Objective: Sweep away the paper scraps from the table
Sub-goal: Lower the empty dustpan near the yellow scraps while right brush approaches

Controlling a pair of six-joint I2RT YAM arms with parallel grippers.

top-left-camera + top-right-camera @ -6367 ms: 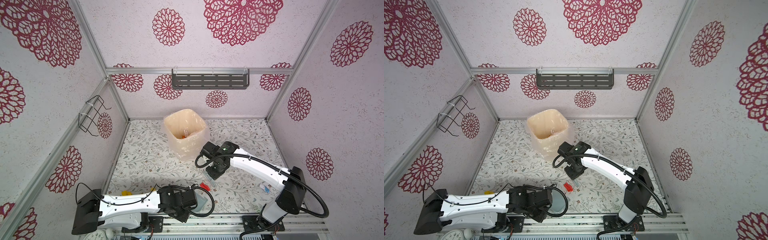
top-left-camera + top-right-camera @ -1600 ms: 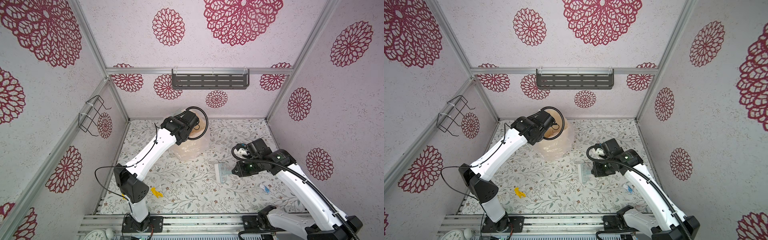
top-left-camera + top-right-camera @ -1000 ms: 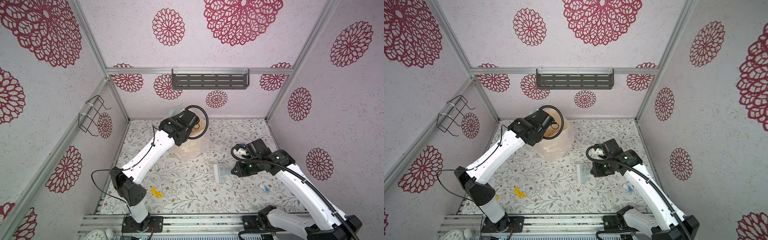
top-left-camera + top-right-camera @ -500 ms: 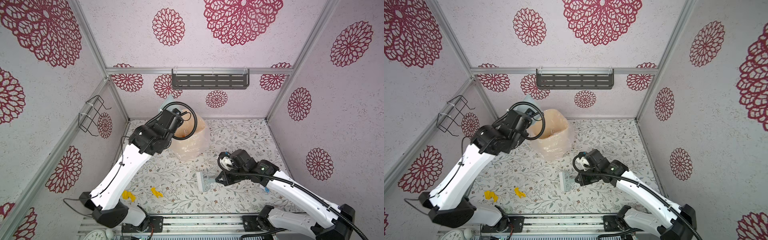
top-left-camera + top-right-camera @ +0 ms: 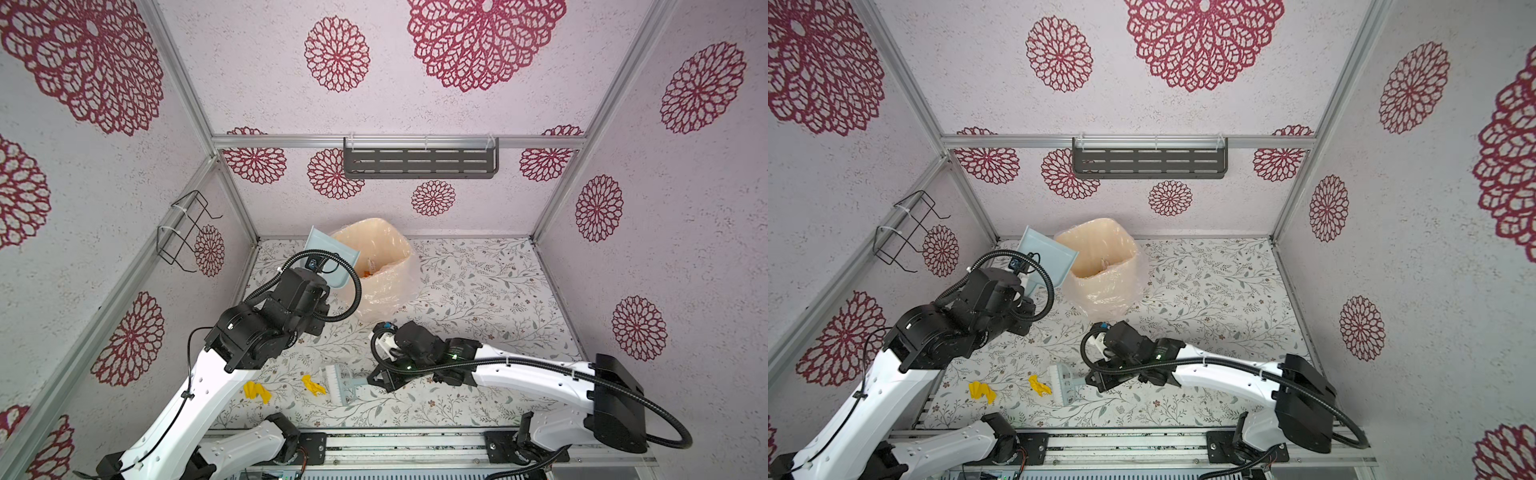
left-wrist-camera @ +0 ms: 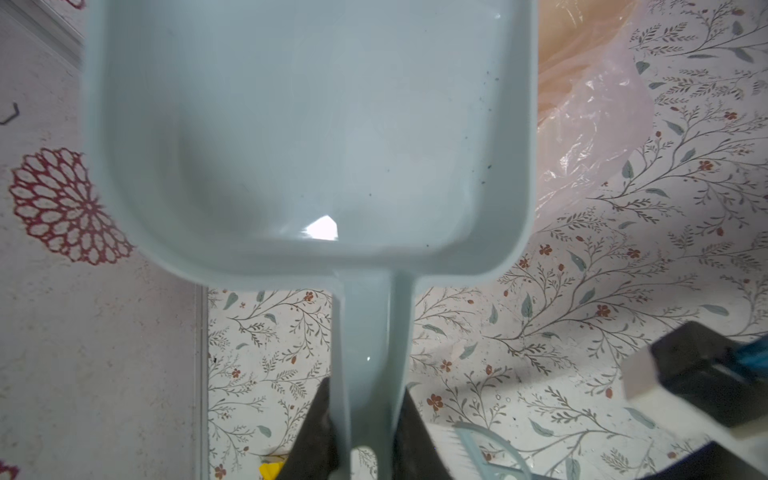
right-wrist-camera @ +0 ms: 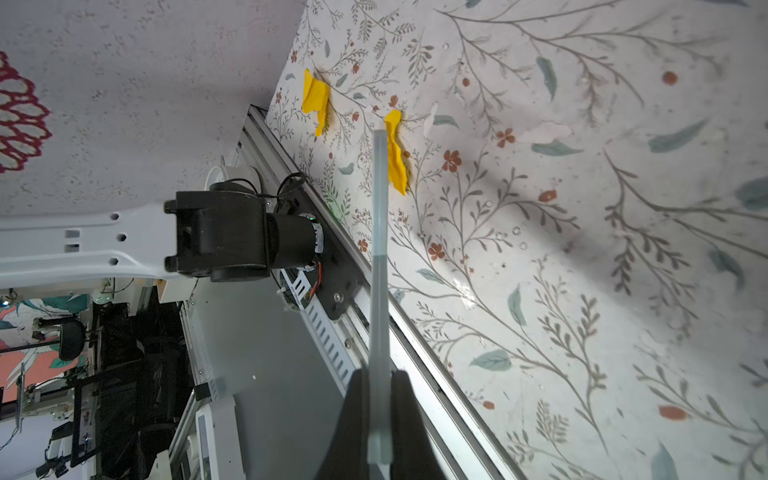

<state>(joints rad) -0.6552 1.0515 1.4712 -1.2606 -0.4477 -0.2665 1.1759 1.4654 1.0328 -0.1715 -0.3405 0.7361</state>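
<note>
Two yellow paper scraps (image 5: 257, 392) (image 5: 313, 384) lie on the table (image 5: 478, 291) near its front left, and both show in the right wrist view (image 7: 314, 97) (image 7: 397, 153). My right gripper (image 7: 379, 399) is shut on the handle of the small pale brush (image 5: 343, 384). The brush head stands just right of the nearer scrap, and I cannot tell whether they touch. My left gripper (image 6: 365, 415) is shut on the handle of the pale blue-grey dustpan (image 6: 307, 124). The dustpan (image 5: 328, 253) hangs empty in the air at the bin's left rim.
A peach bin lined with a plastic bag (image 5: 374, 257) stands at the back centre of the table, with small orange bits inside. A wire rack (image 5: 187, 232) hangs on the left wall and a grey shelf (image 5: 419, 163) on the back wall. The metal rail (image 5: 415, 444) runs along the table's front edge.
The left arm has lifted the dustpan from near the table's front up over the bin, then drawn it back to the bin's left rim. The right arm has carried the brush left and toward the front, up to the yellow scraps.
</note>
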